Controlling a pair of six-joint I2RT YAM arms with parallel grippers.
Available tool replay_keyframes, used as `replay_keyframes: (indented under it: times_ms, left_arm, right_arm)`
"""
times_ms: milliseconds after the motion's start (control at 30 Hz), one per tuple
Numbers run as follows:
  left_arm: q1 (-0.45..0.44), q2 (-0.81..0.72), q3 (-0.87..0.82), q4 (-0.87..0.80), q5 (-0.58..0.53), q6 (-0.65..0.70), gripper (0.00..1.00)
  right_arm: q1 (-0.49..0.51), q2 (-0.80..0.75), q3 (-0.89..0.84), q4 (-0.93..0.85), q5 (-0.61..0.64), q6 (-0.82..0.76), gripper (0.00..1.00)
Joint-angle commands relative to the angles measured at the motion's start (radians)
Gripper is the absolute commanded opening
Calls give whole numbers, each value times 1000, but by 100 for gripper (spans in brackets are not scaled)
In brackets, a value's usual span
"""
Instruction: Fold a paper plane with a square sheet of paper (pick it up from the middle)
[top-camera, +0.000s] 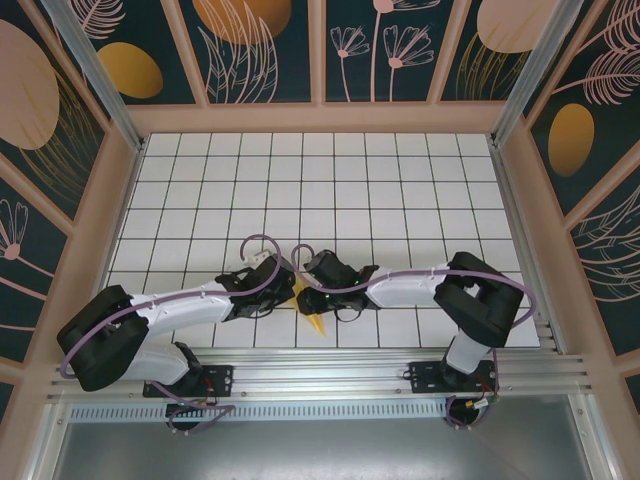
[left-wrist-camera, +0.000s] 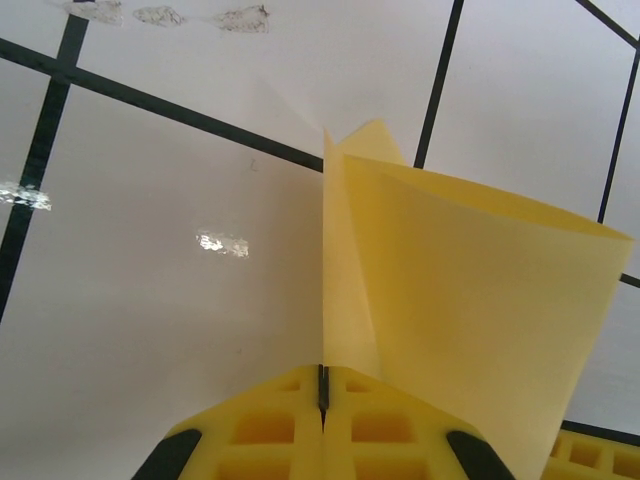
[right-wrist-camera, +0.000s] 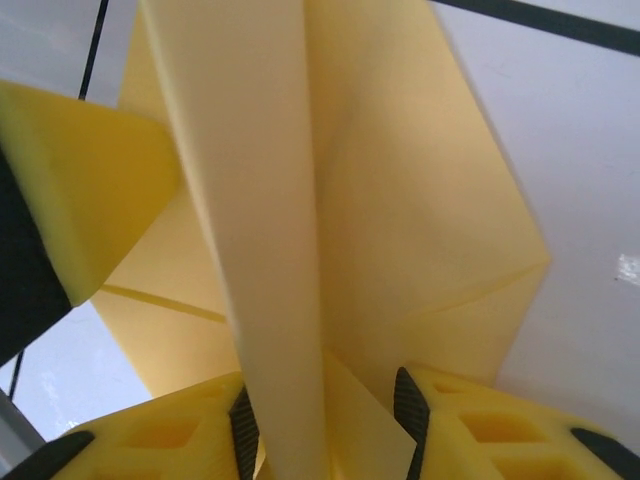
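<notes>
Yellow paper (right-wrist-camera: 420, 220), part-folded, sits low over the tabletop (top-camera: 400, 190) between my claws, long crease running straight ahead of each: left claw (left-wrist-camera: 322, 395) pinched tight on its edge, right claw (right-wrist-camera: 327, 415) part-open astride the centre fold.

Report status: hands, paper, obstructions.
Left hand shut on the folded yellow paper. Right hand open, jaws astride a fold. Hands crowd each other; no other obstruction seen.
</notes>
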Motion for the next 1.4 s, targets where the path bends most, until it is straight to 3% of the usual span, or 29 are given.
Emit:
replay_keyframes:
  times_ms: [0, 367, 533, 700, 800, 900, 1100, 1367]
  left_arm:
    - [-3, -17, -16, 3, -23, -3, 6]
    - [-3, -17, -28, 17, -19, -8, 8]
    - [-4, -28, -27, 31, -9, -5, 12]
    - [-2, -116, -38, 39, -24, -1, 30]
    - [-4, -197, -52, 25, -60, -3, 50]
    - [-4, -276, -80, 17, -92, -9, 58]
    - [-2, -377, -146, 12, -124, -38, 64]
    - [-3, -367, -161, 14, -108, -40, 64]
  right_arm:
    - [14, 21, 27, -59, 65, 8, 37]
    - [41, 56, 59, -95, 93, 13, 25]
    - [49, 64, 93, -134, 128, 20, 11]
    - [39, 27, 135, -232, 255, 37, 3]
    - [-12, -13, 135, -270, 305, 59, 2]
    - [-96, -52, 121, -277, 319, 85, 2]
    - [-229, -22, 144, -278, 299, 71, 5]
    - [-279, 130, 218, -275, 276, 40, 10]
